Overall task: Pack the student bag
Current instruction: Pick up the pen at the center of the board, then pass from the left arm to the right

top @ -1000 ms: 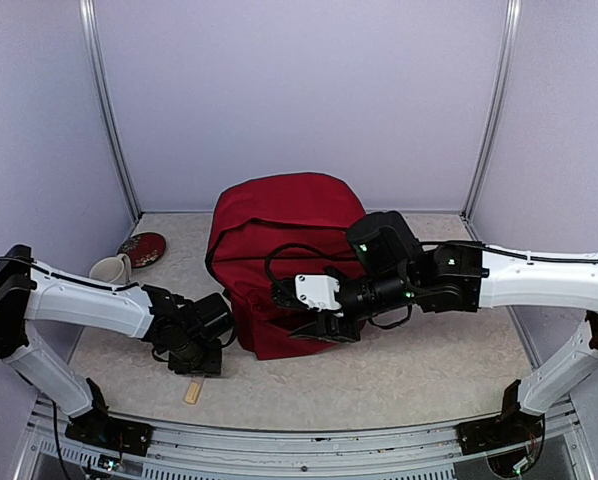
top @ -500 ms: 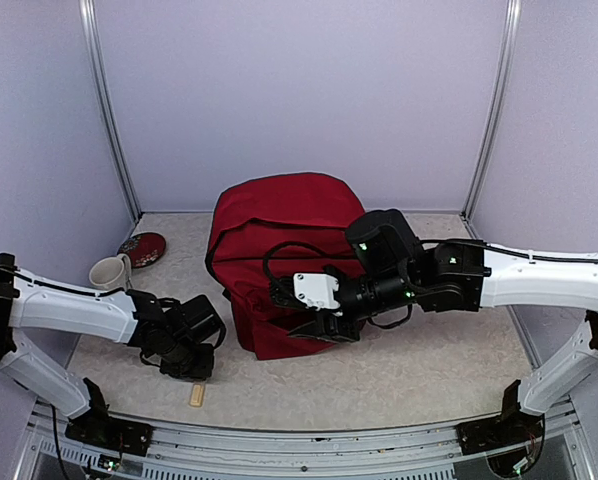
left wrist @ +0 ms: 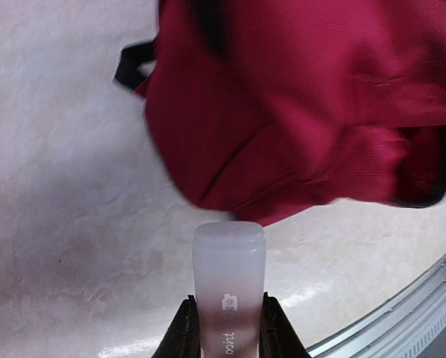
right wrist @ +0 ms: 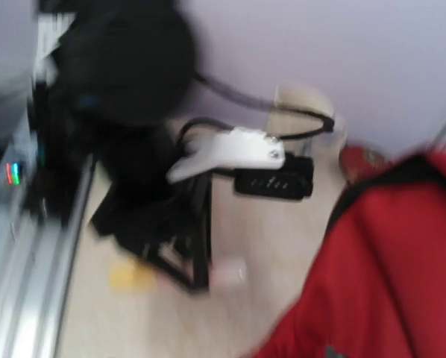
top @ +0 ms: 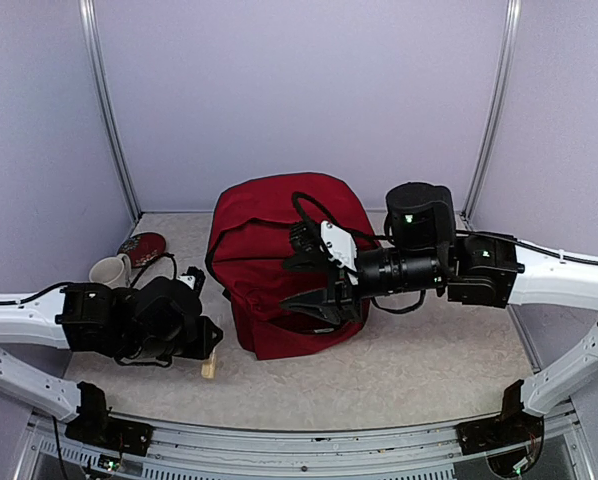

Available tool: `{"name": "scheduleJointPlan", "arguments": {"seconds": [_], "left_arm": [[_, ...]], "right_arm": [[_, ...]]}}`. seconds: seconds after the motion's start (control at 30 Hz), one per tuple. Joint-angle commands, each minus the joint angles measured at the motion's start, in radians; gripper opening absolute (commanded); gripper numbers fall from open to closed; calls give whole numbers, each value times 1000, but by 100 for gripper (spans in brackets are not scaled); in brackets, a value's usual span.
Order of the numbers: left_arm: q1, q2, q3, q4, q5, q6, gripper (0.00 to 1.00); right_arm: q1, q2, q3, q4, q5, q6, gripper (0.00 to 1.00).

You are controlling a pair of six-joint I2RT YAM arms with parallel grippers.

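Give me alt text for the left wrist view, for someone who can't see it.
The left gripper clamps a pale translucent rectangular block with printed lettering over a mottled beige table. A dark red fabric backpack with a black strap loop fills the upper right.

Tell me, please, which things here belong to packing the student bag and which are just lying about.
For the job: student bag; small pale block, held in the left gripper, probably to pack.
Lying about: cup; red dish.

The mug (top: 108, 268) and plate (top: 143, 246) lie left of the student bag (top: 269, 225).
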Motion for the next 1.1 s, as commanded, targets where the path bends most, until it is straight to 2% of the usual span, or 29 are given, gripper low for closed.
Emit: {"name": "scheduleJointPlan", "arguments": {"seconds": [0.0, 0.17, 0.23, 0.33, 0.53, 0.57, 0.6, 1.07], "left_arm": [[-224, -23, 108, -31, -406, -1, 0], [-478, 65, 242, -210, -839, -92, 0], [-553, 110, 270, -256, -955, -114, 0], [-607, 182, 298, -287, -1059, -129, 0], [-620, 305, 369, -579, -1138, -412, 0], [-628, 326, 380, -644, -1153, -516, 0], [-633, 337, 388, -681, -1162, -546, 0], [-645, 372, 402, -687, -1179, -555, 0]], "right_arm": [[8, -6, 2, 201, -47, 229, 65], [7, 79, 68, 229, -26, 349, 64], [5, 114, 101, 222, -32, 393, 63], [-1, 162, 139, 222, -100, 462, 63], [-7, 247, 199, 181, -220, 502, 65], [-7, 264, 212, 175, -254, 506, 65], [-7, 280, 228, 168, -283, 510, 64], [-7, 389, 303, 172, -407, 516, 49]]}}
